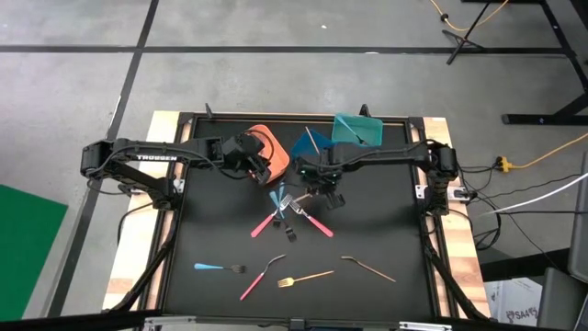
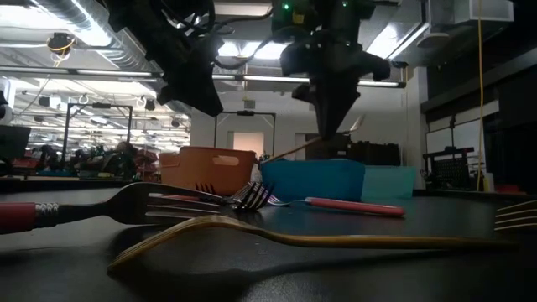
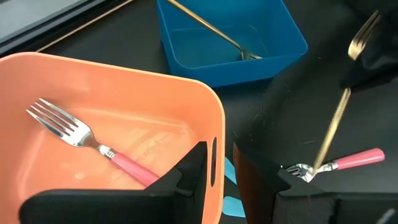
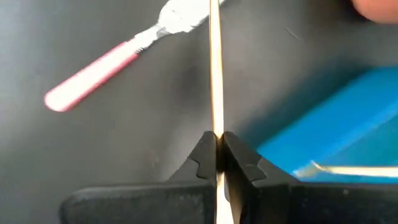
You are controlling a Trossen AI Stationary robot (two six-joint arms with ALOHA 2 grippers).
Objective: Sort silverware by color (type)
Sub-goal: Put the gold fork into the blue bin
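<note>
- Right gripper (image 4: 216, 155) clamped on slim gold fork (image 4: 215, 68), pinched mid-handle, tines up, lifted clear of table.
- Blue bin (image 4: 348, 118) just beside, one gold piece already inside.
- Pink-handled fork (image 4: 93, 74) on table beyond fingertips.
- Likely light, stiff, slick metal; prone to pivot in pinch.
- Left gripper (image 3: 217, 180) apart, empty, over orange bin (image 3: 112, 87) rim.

fork (image 3: 68, 132) in bin (image 3: 186, 93), apparently alone

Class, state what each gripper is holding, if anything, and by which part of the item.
The right gripper pinches a gold utensil by its slim handle. The left gripper, open over the orange bin, holds nothing.
</note>
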